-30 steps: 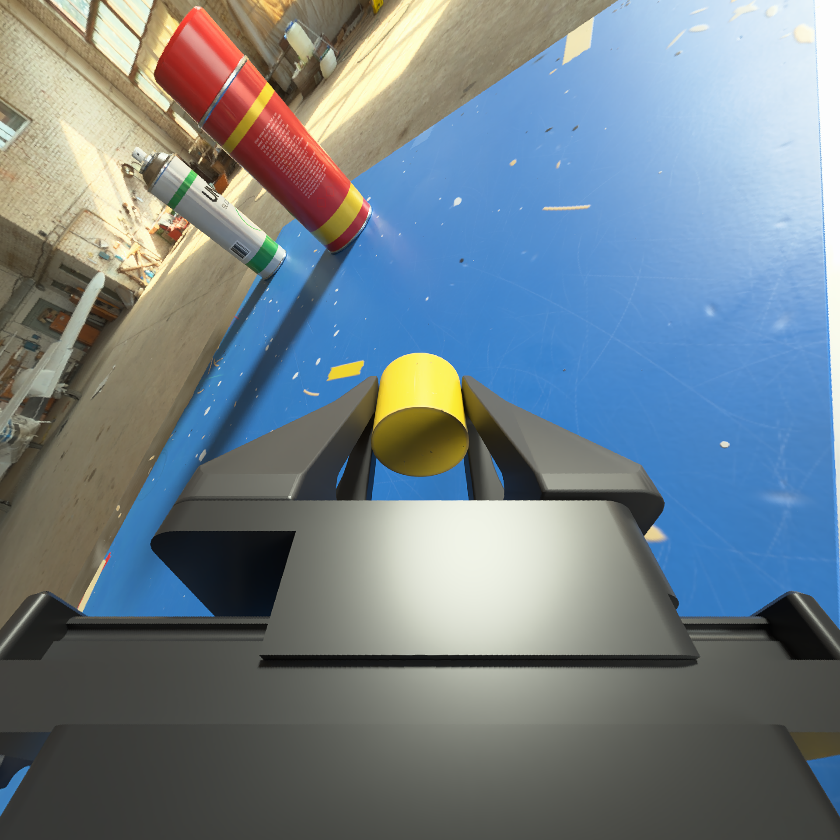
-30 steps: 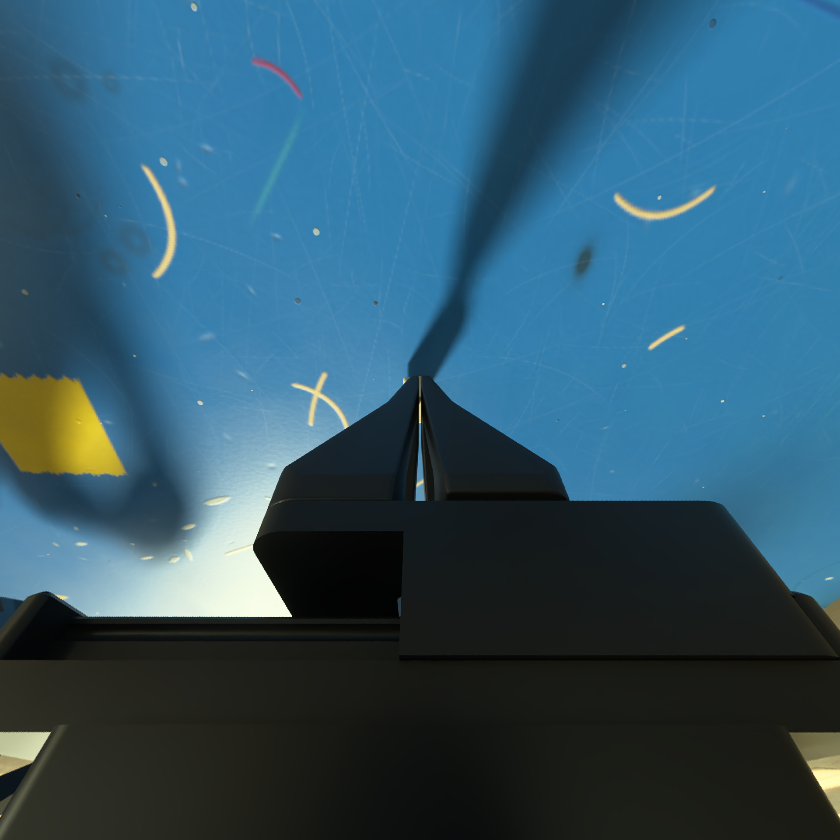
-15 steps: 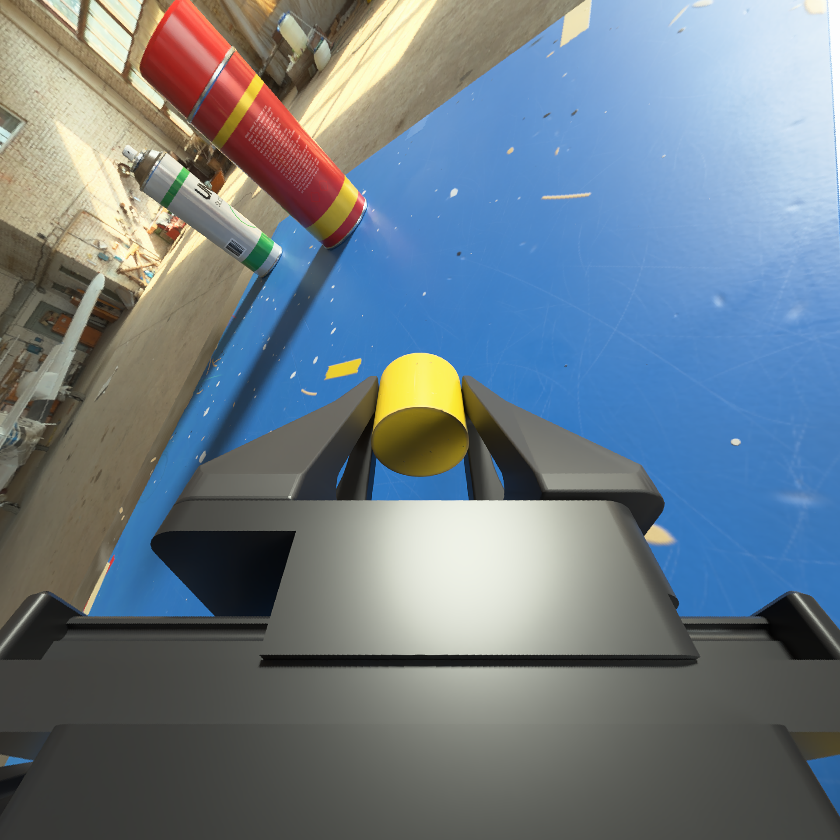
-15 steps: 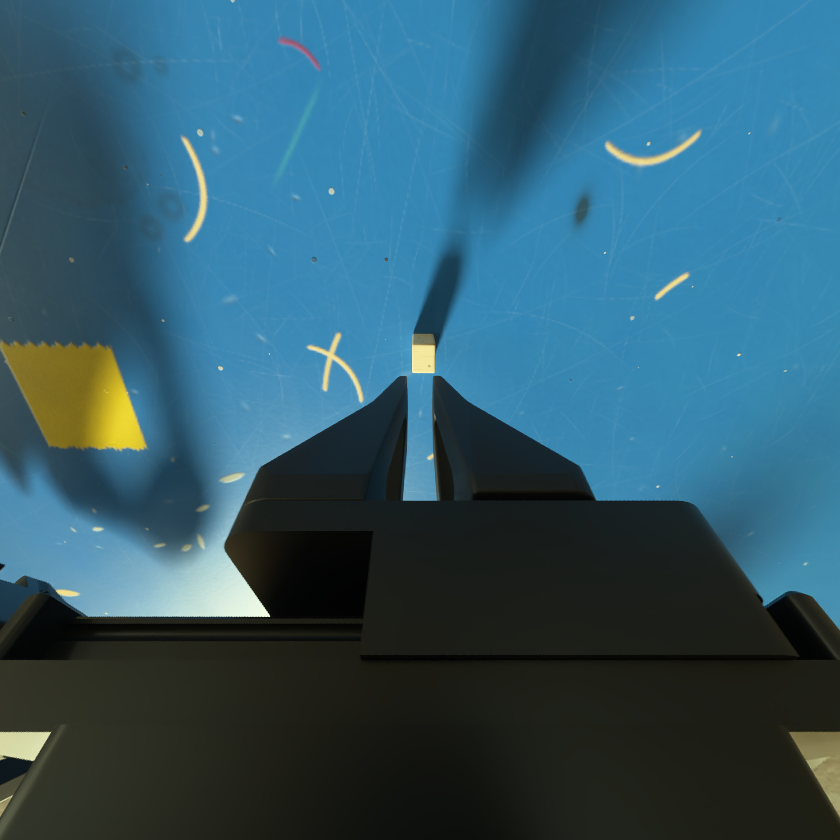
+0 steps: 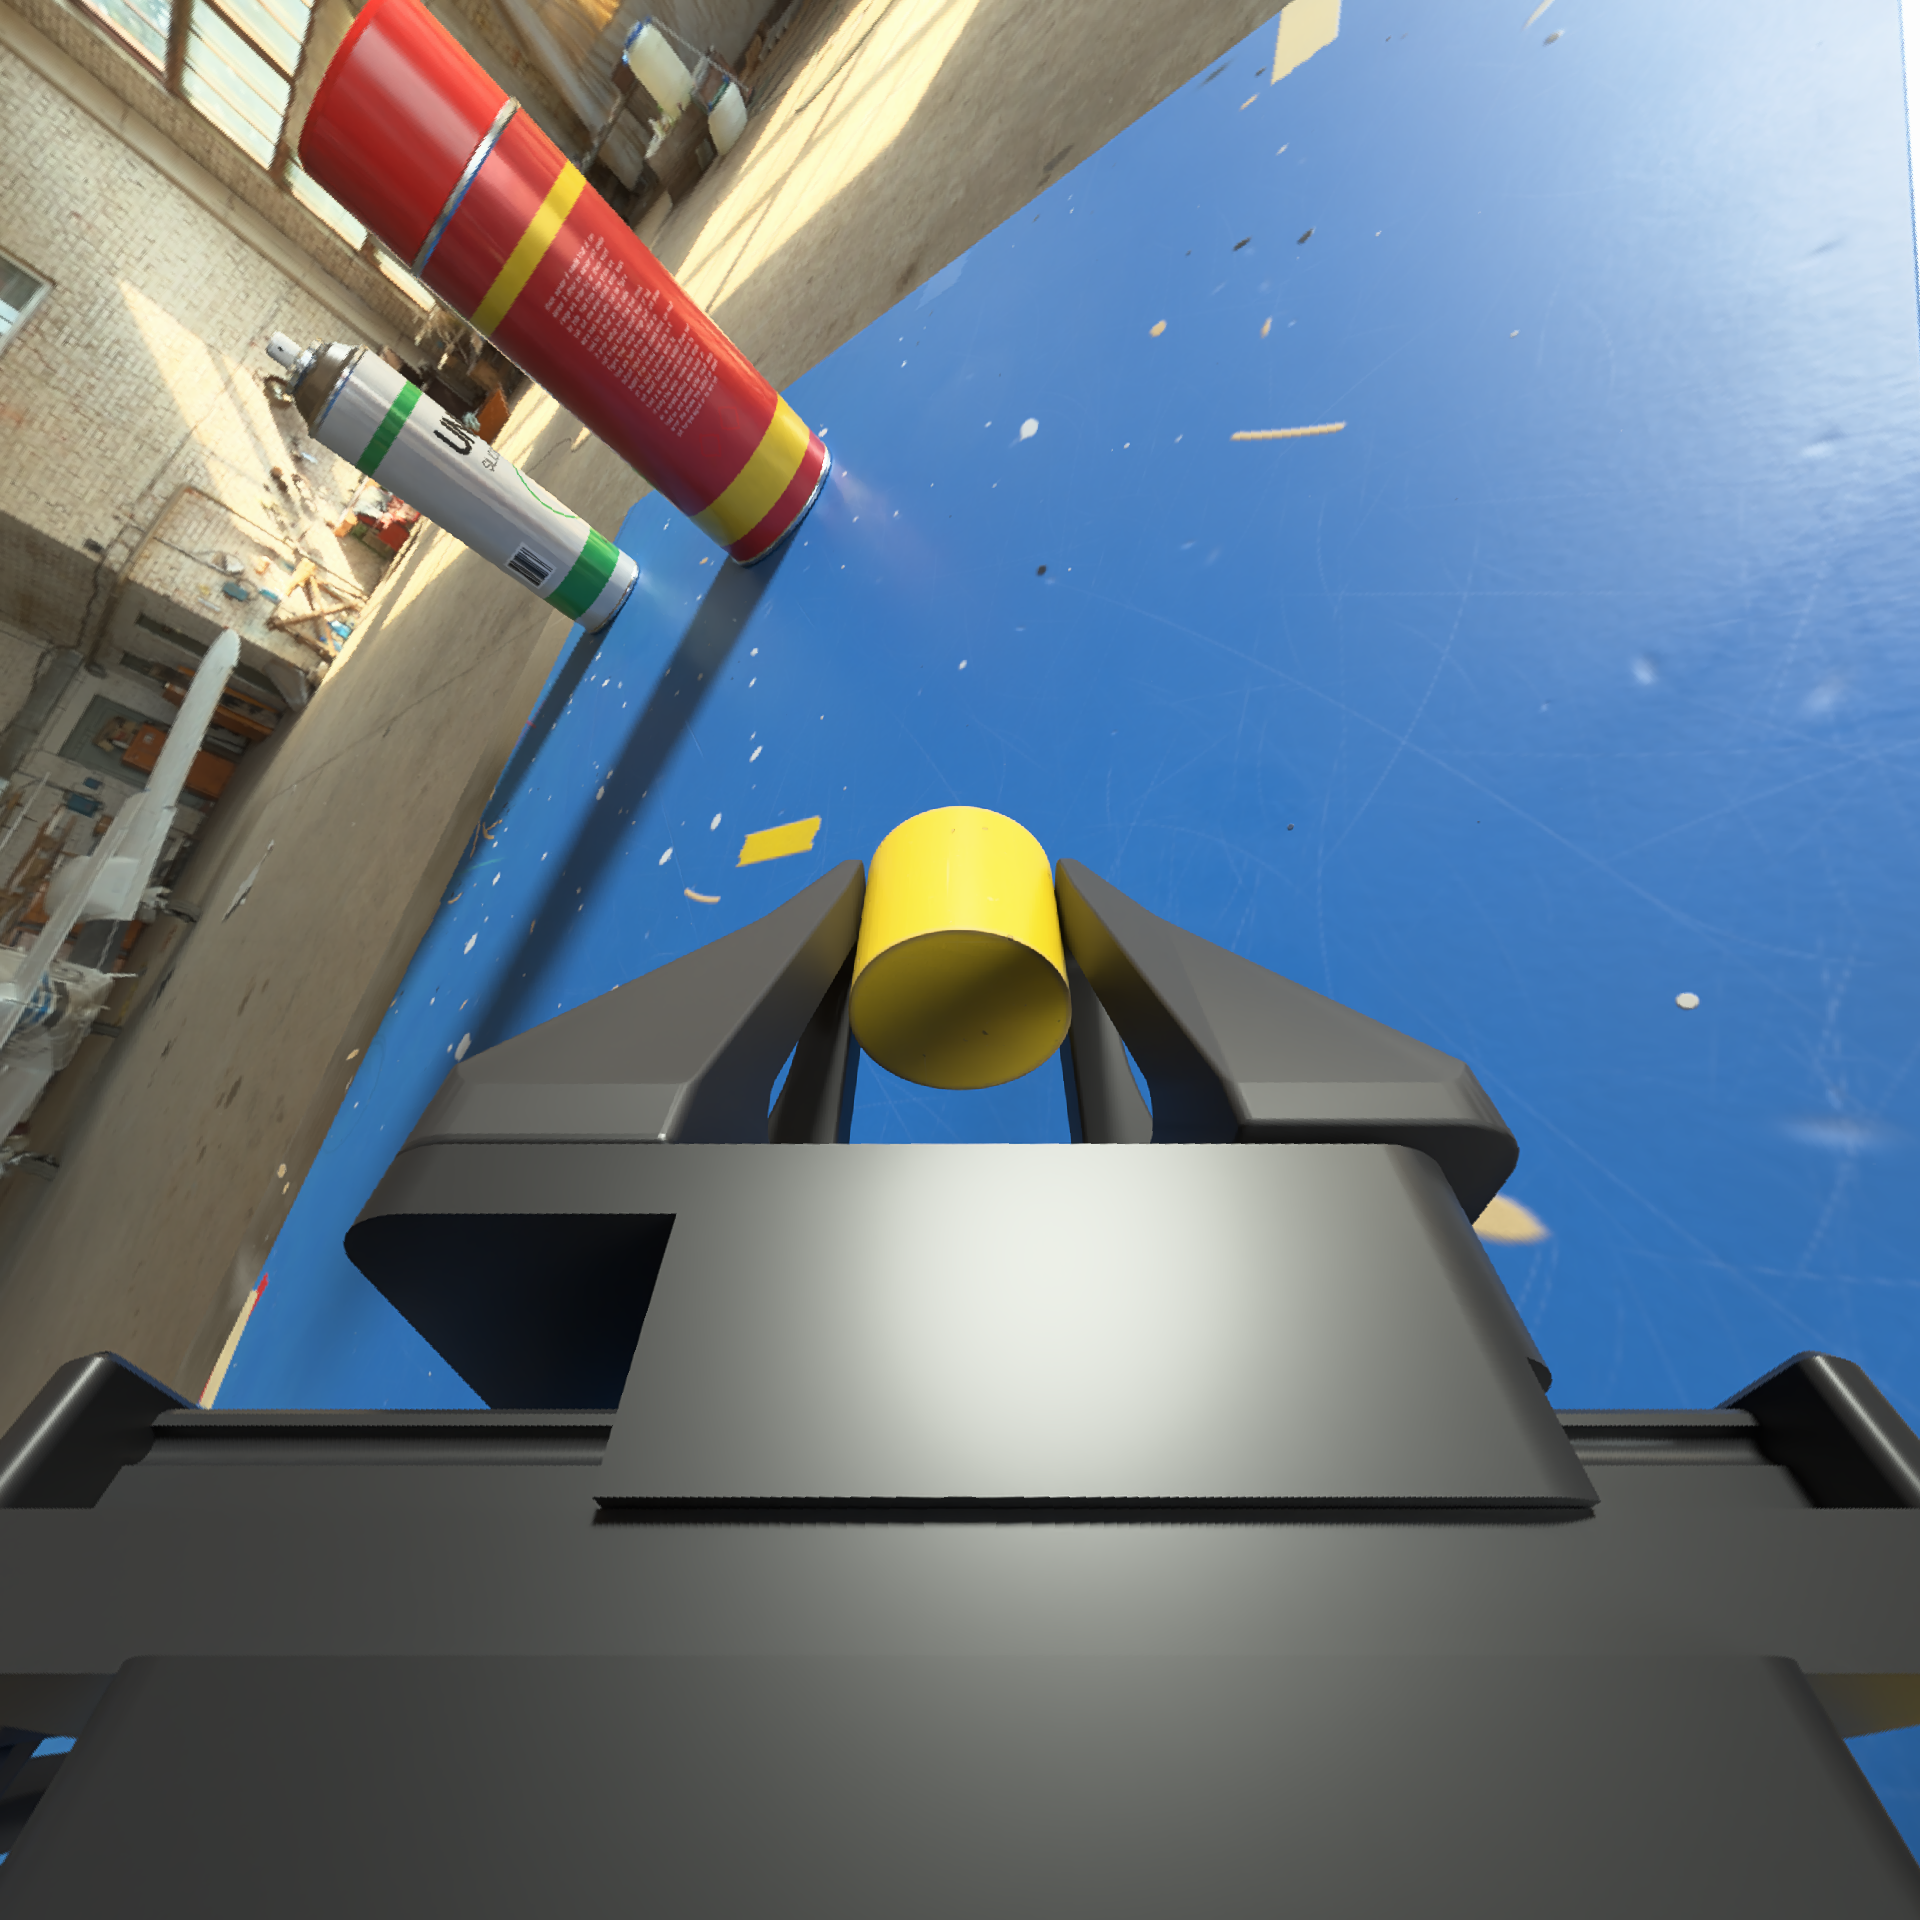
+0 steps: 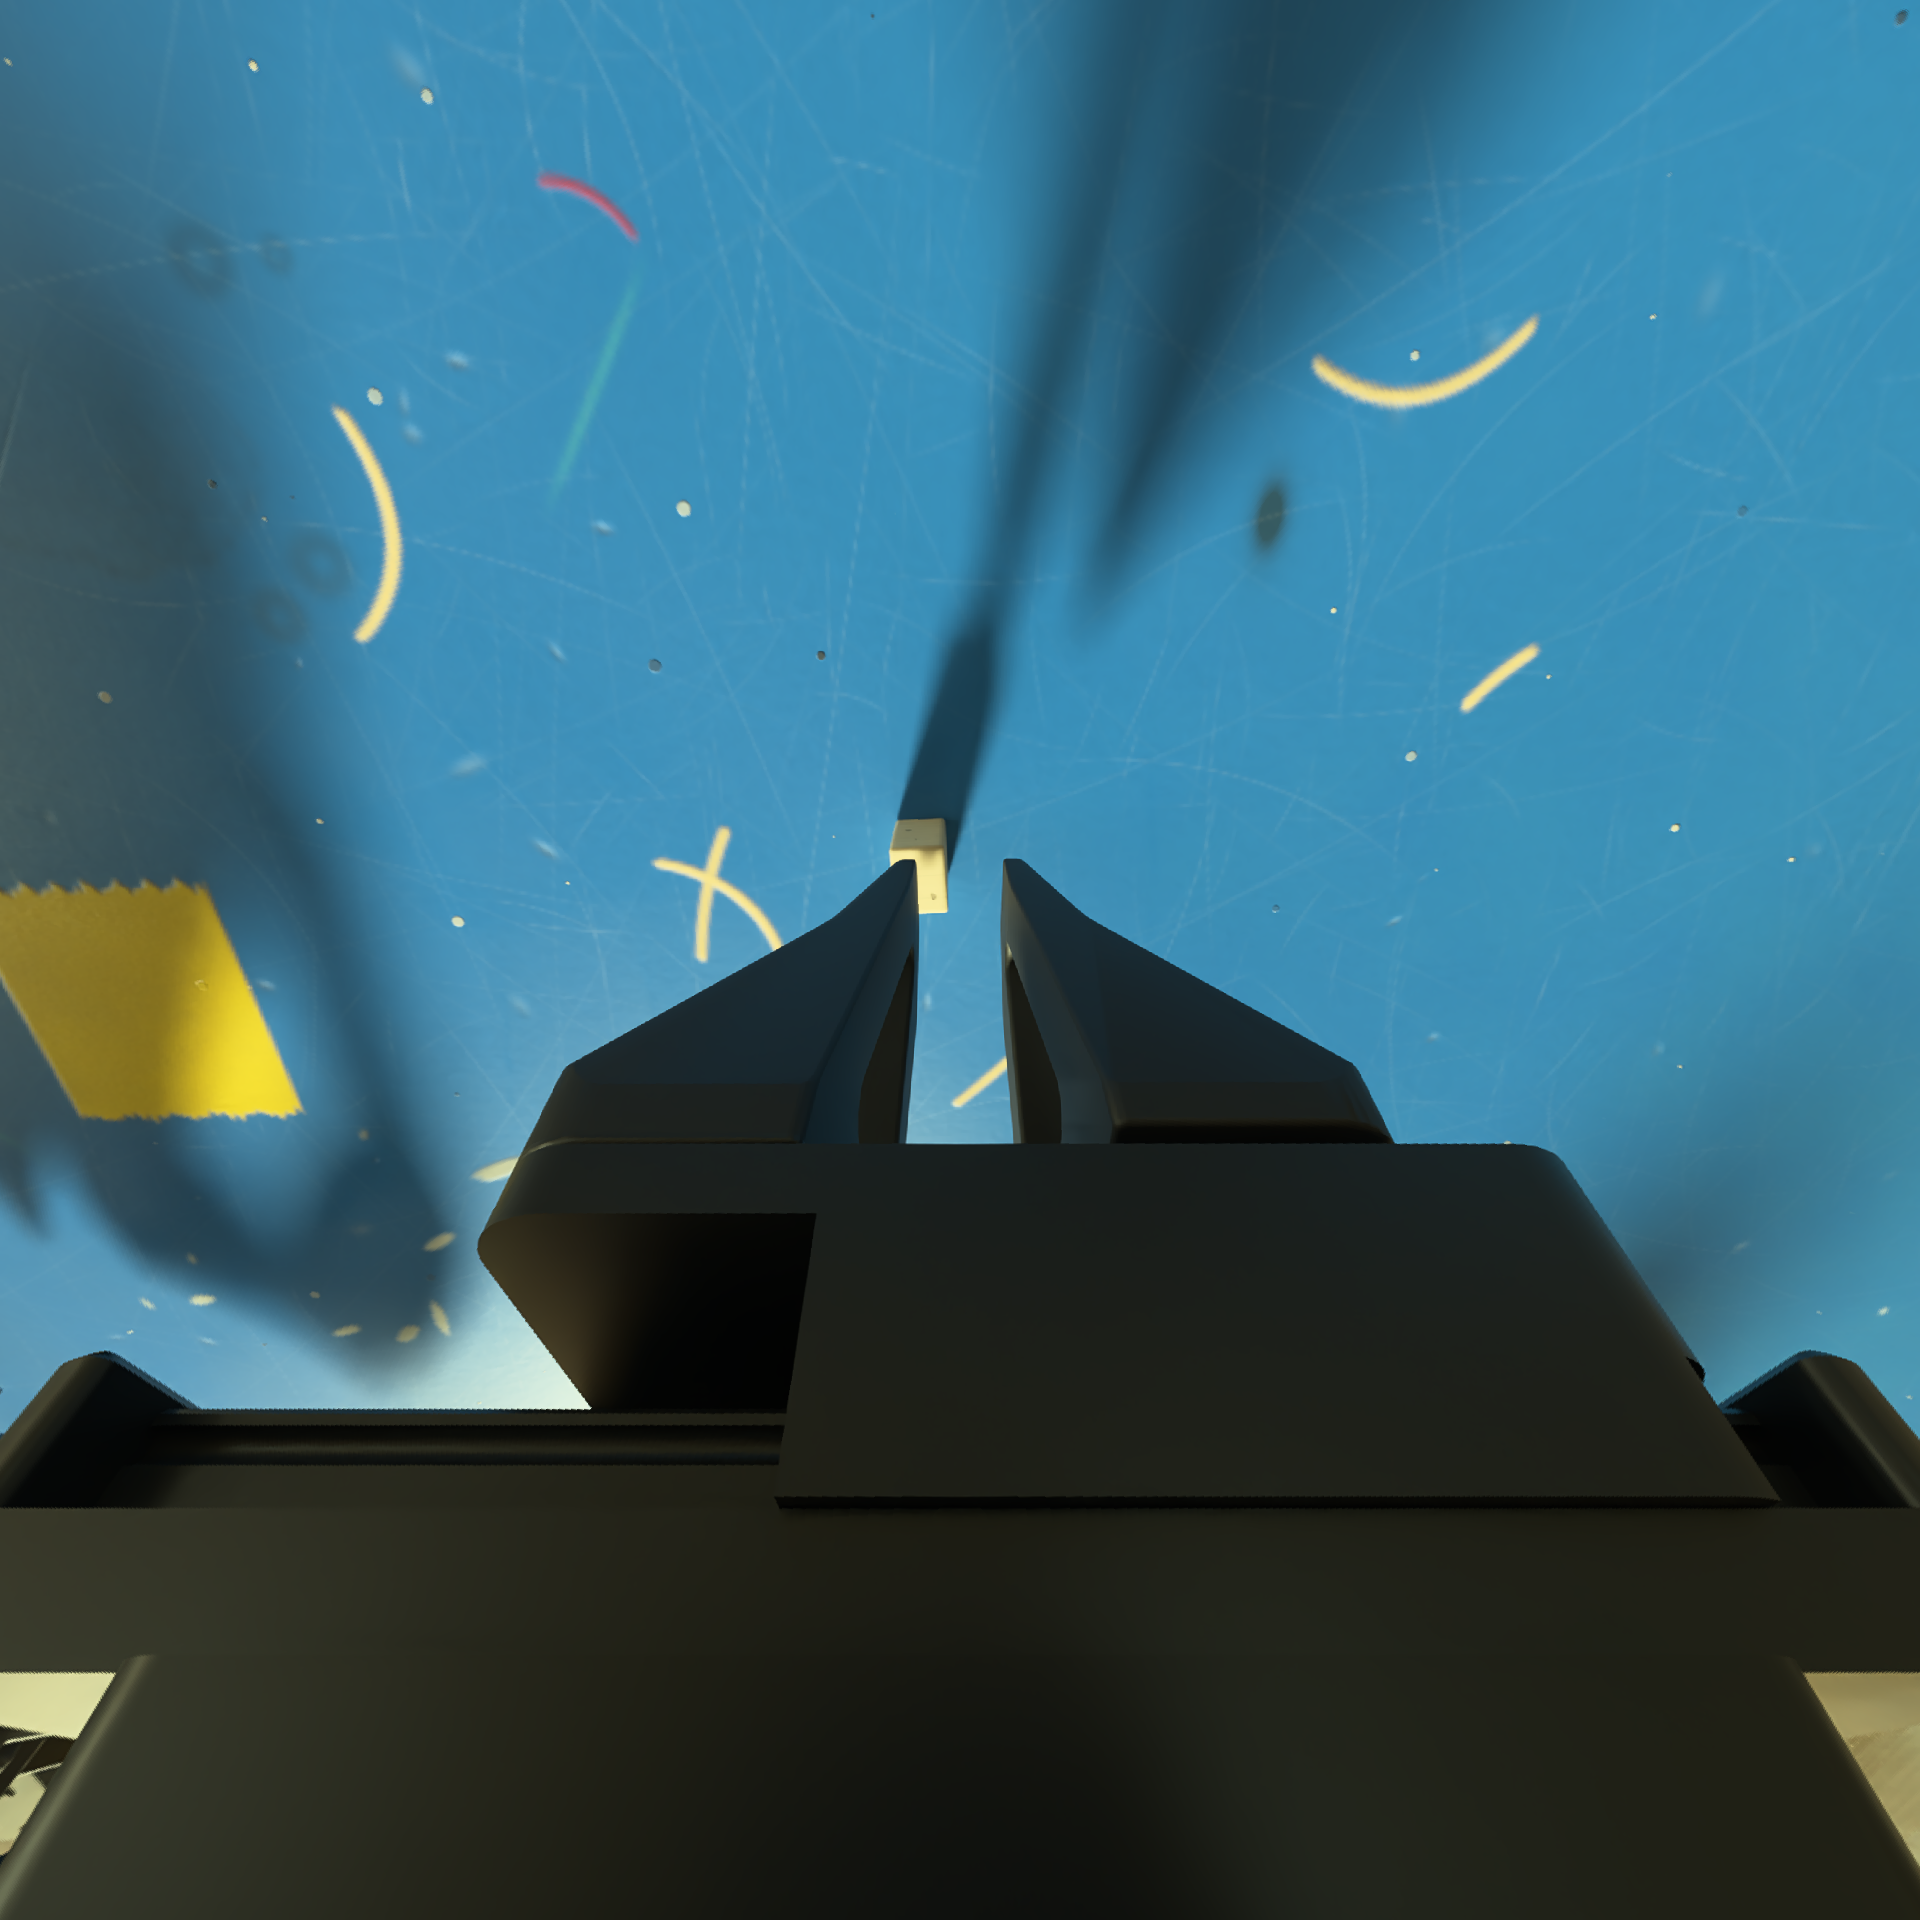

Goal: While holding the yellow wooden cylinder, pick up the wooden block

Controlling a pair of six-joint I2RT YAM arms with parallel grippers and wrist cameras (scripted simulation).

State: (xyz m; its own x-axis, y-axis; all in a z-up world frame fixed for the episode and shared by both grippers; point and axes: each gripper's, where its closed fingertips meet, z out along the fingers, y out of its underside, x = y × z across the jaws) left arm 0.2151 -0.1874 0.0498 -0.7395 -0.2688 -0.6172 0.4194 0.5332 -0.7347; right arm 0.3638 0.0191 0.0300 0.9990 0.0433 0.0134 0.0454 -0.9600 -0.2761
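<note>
Left wrist view: the left gripper (image 5: 958, 904) was clenched on the yellow wooden cylinder (image 5: 958, 951), which lay between both fingers with its flat end toward the camera, raised above the blue table (image 5: 1455, 675).
Right wrist view: the right gripper (image 6: 958, 883) stood released, jaws narrowly parted, with nothing between them.
Wooden block: the wooden block (image 6: 923, 862), small and pale, sat on the table just beyond the fingertips, partly hidden behind the left fingertip and off the middle of the gap.
Risk, block: judged from that offset, a descent from here could bring the left finger down on the block, tipping or pushing it away instead of straddling it.
Risk, cylinder: any loosening of the left grip would drop the cylinder.
Far left: a red can (image 5: 566, 312) with yellow bands and a white spray can (image 5: 457, 483) with green bands stood at the table's edge.
Writing: both cans bore print, and the white one a barcode; left unquoted.
</note>
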